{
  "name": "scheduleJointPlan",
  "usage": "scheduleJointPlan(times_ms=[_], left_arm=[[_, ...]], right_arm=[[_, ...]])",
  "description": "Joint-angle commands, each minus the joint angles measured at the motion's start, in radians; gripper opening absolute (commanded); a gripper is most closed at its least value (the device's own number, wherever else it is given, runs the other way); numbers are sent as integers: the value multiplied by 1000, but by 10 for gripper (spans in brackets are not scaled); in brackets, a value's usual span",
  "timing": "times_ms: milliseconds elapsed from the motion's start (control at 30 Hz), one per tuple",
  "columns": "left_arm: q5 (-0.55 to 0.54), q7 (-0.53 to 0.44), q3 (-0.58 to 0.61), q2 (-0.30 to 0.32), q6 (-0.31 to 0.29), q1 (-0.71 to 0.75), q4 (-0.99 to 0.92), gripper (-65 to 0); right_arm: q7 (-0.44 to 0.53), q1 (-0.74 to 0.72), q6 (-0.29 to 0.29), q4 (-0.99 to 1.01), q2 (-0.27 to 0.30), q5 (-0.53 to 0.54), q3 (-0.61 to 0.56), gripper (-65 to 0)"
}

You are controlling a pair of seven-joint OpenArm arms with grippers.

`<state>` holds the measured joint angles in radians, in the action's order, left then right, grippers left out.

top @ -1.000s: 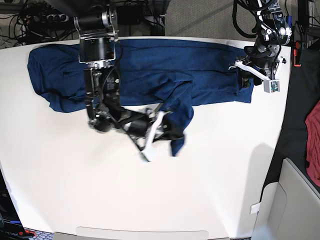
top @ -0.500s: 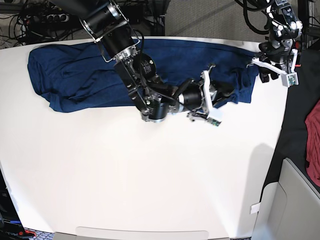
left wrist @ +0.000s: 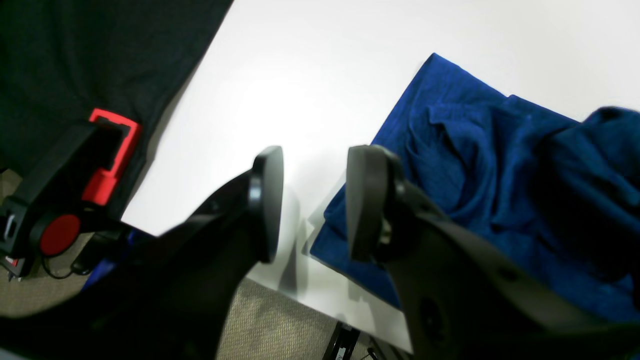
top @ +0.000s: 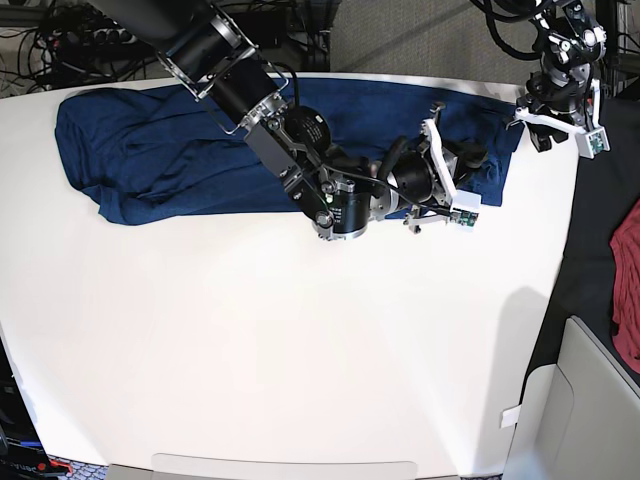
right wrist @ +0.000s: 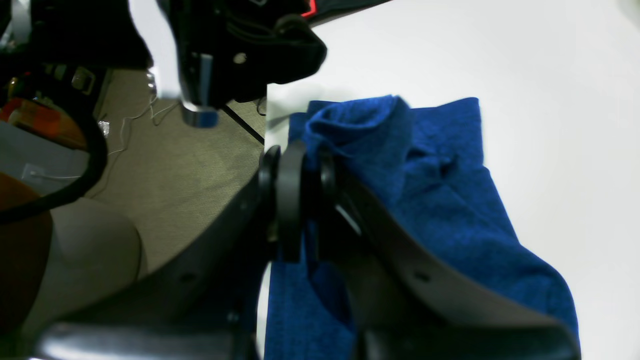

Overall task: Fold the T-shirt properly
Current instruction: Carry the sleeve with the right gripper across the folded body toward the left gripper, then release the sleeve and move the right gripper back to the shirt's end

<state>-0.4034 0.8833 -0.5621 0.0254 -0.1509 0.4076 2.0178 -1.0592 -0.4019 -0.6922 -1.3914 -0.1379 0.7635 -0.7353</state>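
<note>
Lying along the far edge of the white counter (top: 300, 360), the blue T-shirt (top: 150, 150) stretches in a rumpled band from the left side to the far right corner. The right gripper (right wrist: 300, 200) is clamped on a raised fold of the shirt near that right end, its jaws pinched tight on the cloth. The left gripper (left wrist: 310, 205) hangs over the counter's corner with its jaws parted and nothing between them; it seems just clear of the shirt's edge.

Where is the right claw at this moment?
In the base view, the right claw is over the T-shirt's right end, near the left claw.
</note>
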Motion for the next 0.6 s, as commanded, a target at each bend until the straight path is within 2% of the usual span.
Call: scheduleJointPlan(times_ms=[0,267,567], left_arm=[[-7,-19,-6,6,-3,9,14,-460],[-7,-17,-6,5,-3,14,14,-460],[-7,-17,-6,-11,-3,14,14,-460]], right_arm=[[41,-30,-6,-18,-19,27,4,-634],[49,-64,-6,-35,-19,31,-23,-609],[49,-116,-6,-27,-19,123,-31,-609]])
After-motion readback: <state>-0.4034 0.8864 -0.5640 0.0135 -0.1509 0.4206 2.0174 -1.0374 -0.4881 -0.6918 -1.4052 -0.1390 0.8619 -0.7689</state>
